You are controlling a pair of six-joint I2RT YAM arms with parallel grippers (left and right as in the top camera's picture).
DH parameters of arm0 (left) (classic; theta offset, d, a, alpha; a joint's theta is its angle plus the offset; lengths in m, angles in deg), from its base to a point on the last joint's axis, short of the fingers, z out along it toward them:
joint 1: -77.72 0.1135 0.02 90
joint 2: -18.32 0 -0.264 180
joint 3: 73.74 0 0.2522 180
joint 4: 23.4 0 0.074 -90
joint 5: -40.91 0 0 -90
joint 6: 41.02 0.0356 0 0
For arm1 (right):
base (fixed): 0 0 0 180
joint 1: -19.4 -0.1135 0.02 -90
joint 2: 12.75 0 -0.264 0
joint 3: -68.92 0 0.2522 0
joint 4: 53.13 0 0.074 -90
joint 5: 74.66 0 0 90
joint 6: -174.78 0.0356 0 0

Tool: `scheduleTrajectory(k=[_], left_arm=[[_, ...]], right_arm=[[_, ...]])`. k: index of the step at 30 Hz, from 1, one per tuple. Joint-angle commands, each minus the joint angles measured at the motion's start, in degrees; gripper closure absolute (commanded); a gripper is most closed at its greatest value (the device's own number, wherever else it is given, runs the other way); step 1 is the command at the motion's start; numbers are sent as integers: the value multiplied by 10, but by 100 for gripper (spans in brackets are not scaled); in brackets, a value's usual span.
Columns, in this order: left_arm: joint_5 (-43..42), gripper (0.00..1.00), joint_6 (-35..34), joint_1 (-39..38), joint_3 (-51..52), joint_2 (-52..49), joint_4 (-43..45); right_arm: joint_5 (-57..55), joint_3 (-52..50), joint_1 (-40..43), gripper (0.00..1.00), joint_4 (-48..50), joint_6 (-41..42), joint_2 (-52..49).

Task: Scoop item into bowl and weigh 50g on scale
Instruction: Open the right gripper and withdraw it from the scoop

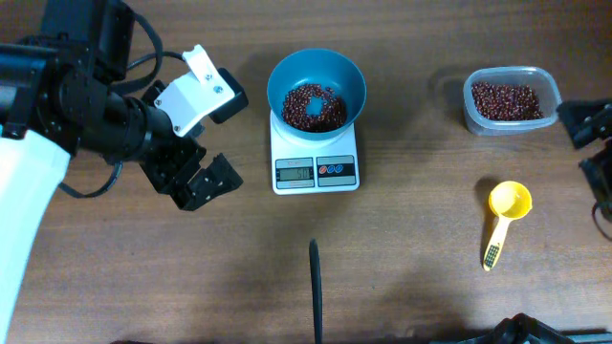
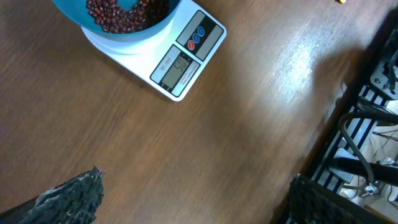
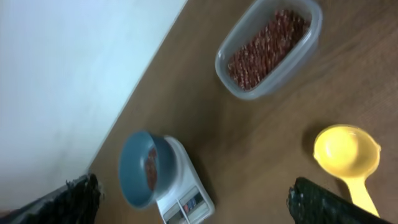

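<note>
The blue bowl (image 1: 316, 91) stands on the white scale (image 1: 315, 162) at the table's middle back, holding a heap of reddish-brown beans (image 1: 314, 107). The bowl (image 2: 118, 22) and scale (image 2: 180, 62) also show in the left wrist view, and the bowl (image 3: 142, 168) and scale (image 3: 186, 193) in the right wrist view. My left gripper (image 1: 196, 182) is open and empty, left of the scale; its fingertips show in the left wrist view (image 2: 193, 199). My right gripper (image 3: 193, 199) is open and empty; the right arm (image 1: 598, 162) is at the right edge.
A clear tub (image 1: 510, 99) with more beans stands at the back right, also in the right wrist view (image 3: 267, 46). A yellow scoop (image 1: 505, 218) lies empty on the table in front of it, also seen in the right wrist view (image 3: 347, 152). A black post sticks up at the front middle.
</note>
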Motion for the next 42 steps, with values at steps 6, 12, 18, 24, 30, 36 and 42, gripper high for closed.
scheduleTrajectory(k=[6,12,18,24,30,36,42], left_arm=[[-10,1,12,-1,-8,9,0],[-10,1,11,-1,-8,9,0],[-10,1,11,-1,-8,9,0],[-10,1,11,-1,-8,9,0],[-10,1,11,-1,-8,9,0],[-10,1,11,-1,-8,9,0],[-10,1,11,-1,-8,9,0]], right_arm=[[-30,-1,-107,1,-16,-179,98],[-73,-40,-167,1,-41,-178,261],[-72,-107,-167,2,-8,-172,400],[-70,-229,-198,1,119,-172,469],[-73,-340,-263,1,267,-260,469],[-101,-391,-304,1,329,-324,469],[-163,-463,-346,1,384,-324,469]])
